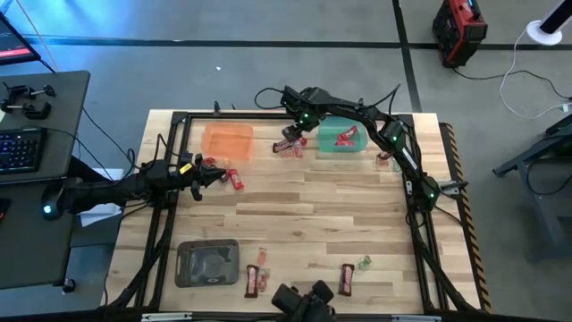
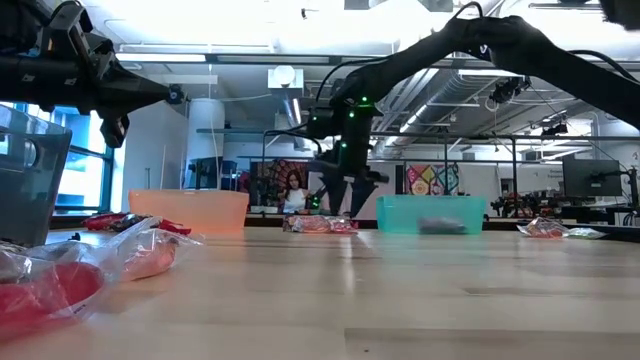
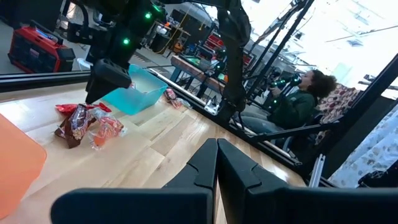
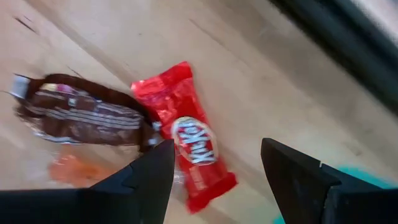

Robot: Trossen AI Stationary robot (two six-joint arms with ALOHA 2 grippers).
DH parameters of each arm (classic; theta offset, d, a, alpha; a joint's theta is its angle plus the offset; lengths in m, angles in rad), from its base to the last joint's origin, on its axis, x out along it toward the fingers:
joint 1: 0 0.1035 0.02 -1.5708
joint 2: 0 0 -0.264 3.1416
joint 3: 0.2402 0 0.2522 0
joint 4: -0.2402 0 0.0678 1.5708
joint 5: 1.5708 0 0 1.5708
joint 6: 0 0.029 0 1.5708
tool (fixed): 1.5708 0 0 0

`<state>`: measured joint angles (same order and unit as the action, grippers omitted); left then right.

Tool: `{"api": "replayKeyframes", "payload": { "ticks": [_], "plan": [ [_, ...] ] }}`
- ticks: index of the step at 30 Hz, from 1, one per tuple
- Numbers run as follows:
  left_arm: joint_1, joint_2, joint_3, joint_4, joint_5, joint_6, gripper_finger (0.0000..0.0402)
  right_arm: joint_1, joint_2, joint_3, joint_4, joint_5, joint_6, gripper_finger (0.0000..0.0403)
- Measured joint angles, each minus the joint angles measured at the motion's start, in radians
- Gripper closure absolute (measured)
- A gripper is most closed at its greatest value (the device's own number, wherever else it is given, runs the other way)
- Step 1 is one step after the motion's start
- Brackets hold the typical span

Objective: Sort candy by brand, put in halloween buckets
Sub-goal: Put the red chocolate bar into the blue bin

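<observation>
Although some red candy already lies in the green tub [image 1: 323,143], most of the sorting looks undone. The orange tub [image 1: 227,139] shows nothing inside from above, and the grey tub [image 1: 207,263] at the near edge seems to hold no candy, though its dark bottom makes that hard to tell.

Three tubs stand on the table [image 1: 304,206]. Loose candy lies in five places. One small heap [image 1: 290,148] sits between the orange and green tubs; the right wrist view shows a red bar [image 4: 191,140] and a brown bar [image 4: 84,116] touching there, with something orange just beside them. About two red pieces [image 1: 234,178] lie near the left arm. By the near edge I count two brown bars, one [image 1: 254,282] beside the grey tub and one [image 1: 346,279] farther right, two small reddish pieces [image 1: 262,257] and a pale green one [image 1: 365,262]. A few pieces [image 1: 386,162] lie right of the green tub, too small to count.

The right gripper [image 4: 211,163] hangs over the heap with its jaws spread wide around the red bar, holding nothing yet. The left gripper [image 3: 216,163] is closed and empty, waiting at the table's left side near the red pieces.

By my judgement, nearly every loose piece has yet to go into a tub.
</observation>
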<state>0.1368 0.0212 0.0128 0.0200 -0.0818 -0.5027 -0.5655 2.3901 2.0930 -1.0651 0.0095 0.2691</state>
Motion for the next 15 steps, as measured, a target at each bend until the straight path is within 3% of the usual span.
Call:
{"api": "replayKeyframes", "payload": {
  "ticks": [15],
  "plan": [
    [0.000, 0.000, 0.000, 0.000, 0.000, 0.001, 0.0401, 0.009, 0.000, 0.000, -0.014, 0.043, -0.406, 0.0171]
  ]
}}
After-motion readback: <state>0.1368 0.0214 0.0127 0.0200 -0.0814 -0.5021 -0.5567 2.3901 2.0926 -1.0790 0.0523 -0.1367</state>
